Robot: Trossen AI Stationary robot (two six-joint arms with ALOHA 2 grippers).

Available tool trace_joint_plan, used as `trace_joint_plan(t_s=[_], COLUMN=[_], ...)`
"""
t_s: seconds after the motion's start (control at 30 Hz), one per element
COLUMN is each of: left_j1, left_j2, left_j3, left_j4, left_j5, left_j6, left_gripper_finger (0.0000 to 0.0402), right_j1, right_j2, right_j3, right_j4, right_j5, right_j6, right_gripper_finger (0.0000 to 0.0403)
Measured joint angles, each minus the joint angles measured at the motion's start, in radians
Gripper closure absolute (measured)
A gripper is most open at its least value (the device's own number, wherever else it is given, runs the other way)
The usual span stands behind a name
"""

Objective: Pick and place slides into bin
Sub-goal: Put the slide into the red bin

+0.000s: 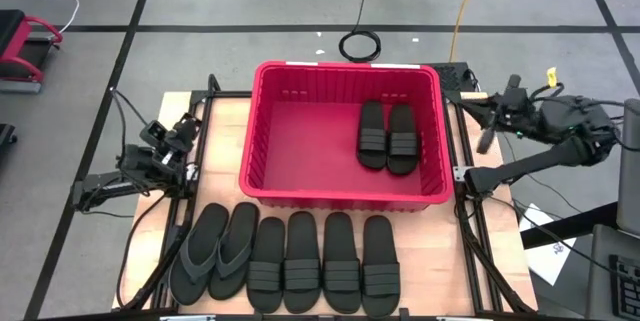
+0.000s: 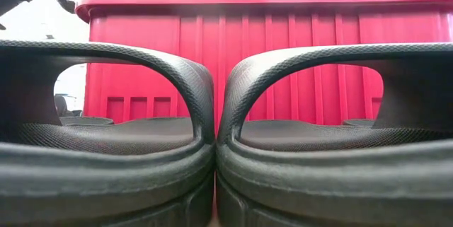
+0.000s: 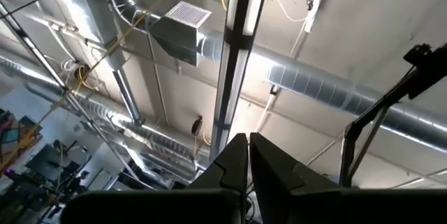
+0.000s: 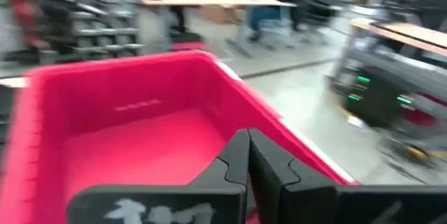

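- Nearest the table's front edge, six slides lie in a row, side by side and touching or nearly so, all lengthwise toward the bin.
- The two at the left end, the thong-strap pair (image 1: 212, 251), are slightly greyer and splay a little to the left.
- The other four, the ribbed-band slides (image 1: 322, 263), lie straight and parallel in front of the bin's left and middle part.
- In the low view two of these fill the foreground, the left strap arch (image 2: 141, 64) and the right strap arch (image 2: 318, 61) meeting at the centre, soles pressed together.
- Behind the row stands the red bin (image 1: 262, 131), its ribbed front wall just beyond the heels of the slides; its near wall also shows in the low view (image 2: 283, 64).
- Inside the bin, a pair of ribbed-band slides (image 1: 388, 136) lies flat on the floor toward the right wall, side by side and touching.
- The left gripper (image 1: 186, 133) sits to the left of the bin, over the table's left frame, well apart from every slide; its wrist view looks up at ceiling ducts, with its fingers (image 3: 227, 165) pressed almost together and nothing between them.
- The right gripper (image 1: 487, 139) hangs off the bin's right side, near its far corner; its fingers (image 4: 234, 158) are closed on nothing, pointing over the bin's rim (image 4: 279, 140).
- Beyond the table, a coiled black cable (image 1: 360, 45) lies on the grey floor.
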Motion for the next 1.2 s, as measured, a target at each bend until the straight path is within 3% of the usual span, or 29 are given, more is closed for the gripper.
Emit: trace_joint_plan(t_s=[0.1, 0.17, 0.27, 0.37, 0.5, 0.63, 0.77, 1.03, 1.2], left_j1=[0.000, 0.000, 0.000, 0.000, -0.002, -0.057, -0.130, -0.266, -0.331], left_j2=[0.006, 0.029, 0.121, 0.261, 0.464, 0.654, 0.831, 1.075, 1.175], left_j3=[0.058, 0.149, 0.336, 0.515, 0.710, 0.895, 1.082, 1.349, 1.455], left_j4=[-0.101, -0.254, -0.519, -0.690, -0.732, -0.738, -0.845, -1.006, -1.064], left_j5=[0.032, 0.074, 0.124, 0.162, 0.287, 0.392, 0.393, 0.219, 0.149], left_j6=[-0.038, -0.013, 0.079, 0.159, 0.183, 0.251, 0.310, 0.480, 0.483], left_gripper_finger=[0.0378, 0.0386, 0.0398, 0.0398, 0.0398, 0.0398, 0.0399, 0.0401, 0.0401], right_j1=[0.000, 0.000, 0.000, 0.000, 0.001, 0.000, 0.001, 0.006, 0.006], right_j2=[-0.045, -0.078, -0.120, -0.155, -0.173, -0.193, -0.231, -0.470, -0.586], right_j3=[-0.066, -0.112, -0.182, -0.241, -0.317, -0.354, -0.356, -0.334, -0.357], right_j4=[0.002, 0.003, 0.002, 0.020, 0.055, 0.069, 0.036, -0.015, -0.068], right_j5=[0.031, 0.044, 0.129, 0.139, 0.142, 0.235, 0.228, -0.088, -0.131], right_j6=[0.022, 0.074, 0.191, 0.247, 0.251, 0.320, 0.293, 0.120, 0.117], right_gripper_finger=[0.0403, 0.0403, 0.0403, 0.0403, 0.0403, 0.0403, 0.0403, 0.0403, 0.0403])
